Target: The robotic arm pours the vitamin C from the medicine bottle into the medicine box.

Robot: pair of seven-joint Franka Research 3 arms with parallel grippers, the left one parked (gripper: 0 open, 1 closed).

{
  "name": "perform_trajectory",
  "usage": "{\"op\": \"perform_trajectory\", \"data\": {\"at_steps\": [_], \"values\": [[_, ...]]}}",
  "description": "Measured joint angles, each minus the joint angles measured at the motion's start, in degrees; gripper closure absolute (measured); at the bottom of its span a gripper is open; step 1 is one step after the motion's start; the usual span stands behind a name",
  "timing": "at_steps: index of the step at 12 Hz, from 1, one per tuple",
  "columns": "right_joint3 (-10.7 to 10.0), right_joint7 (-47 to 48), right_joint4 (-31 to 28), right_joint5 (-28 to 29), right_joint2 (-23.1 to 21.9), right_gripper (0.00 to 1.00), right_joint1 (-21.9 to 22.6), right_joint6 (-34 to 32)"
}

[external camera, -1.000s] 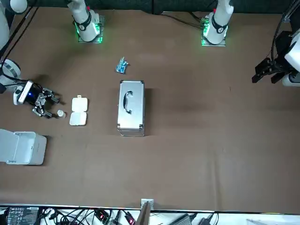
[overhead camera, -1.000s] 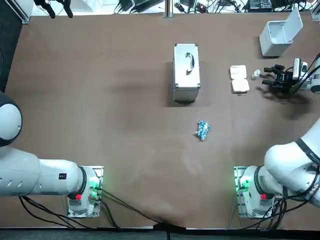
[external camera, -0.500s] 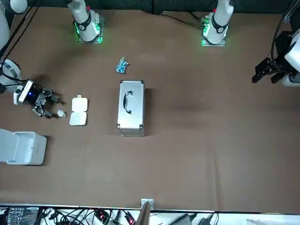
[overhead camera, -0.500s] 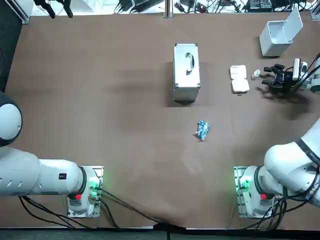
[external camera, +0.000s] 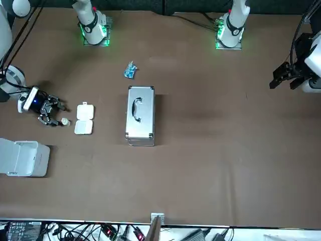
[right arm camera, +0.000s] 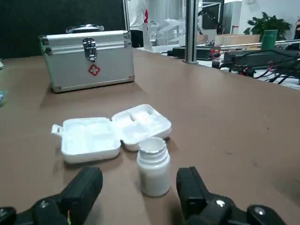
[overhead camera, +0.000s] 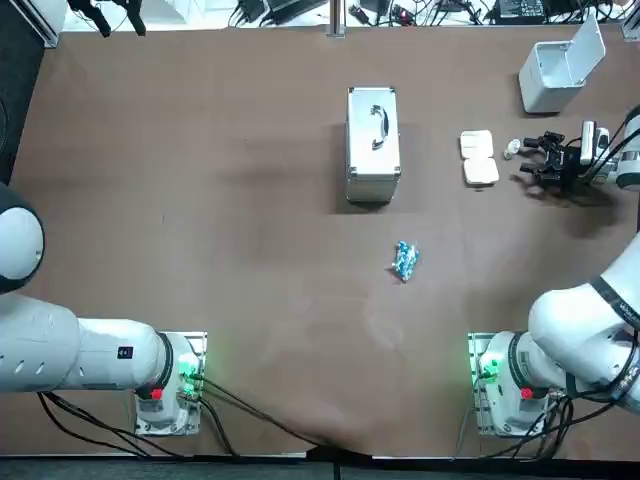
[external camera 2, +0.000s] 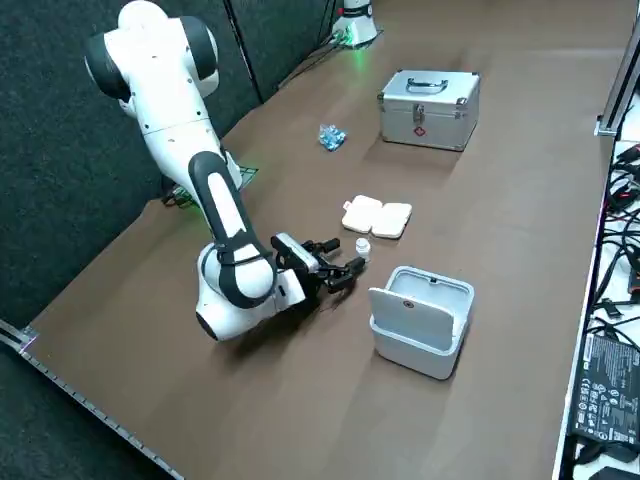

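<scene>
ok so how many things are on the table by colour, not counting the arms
white: 3 (medicine bottle, medicine box, open-lidded bin)
silver: 1 (first-aid case)
blue: 1 (small packet)
total: 5
right gripper, uncounted: open, facing the bottle

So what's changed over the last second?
The right hand edged slightly closer to the bottle. It is open, and the bottle stands just ahead of the gap between its fingers, not gripped. Nothing was picked up or let go. The bottle, pill box, case and blue packet stayed put.
</scene>
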Motion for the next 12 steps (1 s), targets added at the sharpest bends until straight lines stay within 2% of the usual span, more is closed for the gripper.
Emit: {"op": "perform_trajectory", "data": {"at_steps": [7, 12], "values": [[0.5, 0.0, 0.6, 3.5, 1.2, 0.08, 1.3, 0.0], [0.6, 0.0, 0.6, 4.1, 1.5, 0.13, 1.4, 0.0]]}}
